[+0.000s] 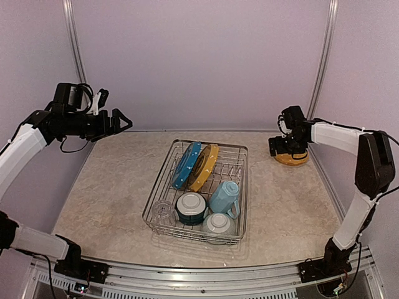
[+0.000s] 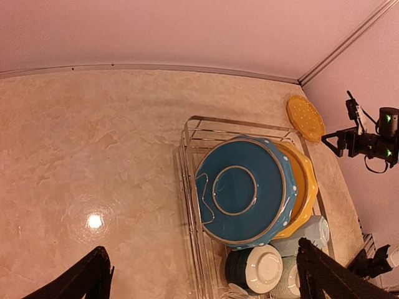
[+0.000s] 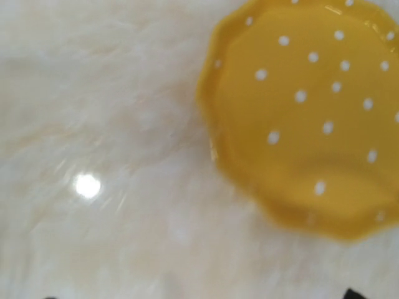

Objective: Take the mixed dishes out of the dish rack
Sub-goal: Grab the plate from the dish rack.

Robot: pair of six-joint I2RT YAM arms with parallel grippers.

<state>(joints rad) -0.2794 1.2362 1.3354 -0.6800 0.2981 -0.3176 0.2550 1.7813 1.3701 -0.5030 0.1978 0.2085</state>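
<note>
Dish rack (image 1: 243, 187) sits mid bench (image 1: 112, 187). Blue plate (image 1: 186, 165) and yellow plate (image 1: 204, 167) stand side by side on edge at far end. Mug (image 1: 224, 197), glass (image 1: 163, 212), two bowls (image 1: 191, 207) (image 1: 218, 223) at near end. Second yellow plate (image 1: 292, 159) lies flat on bench, far right, outside rack. Right tool (image 1: 277, 148) open just above it, not gripping. Left tool (image 1: 121, 120) open, raised at far left, empty.

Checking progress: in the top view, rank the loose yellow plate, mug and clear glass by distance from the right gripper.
From right gripper:
1. Yellow plate, on table below it.
2. Mug, right side of rack.
3. Clear glass, rack's near-left corner.
</note>
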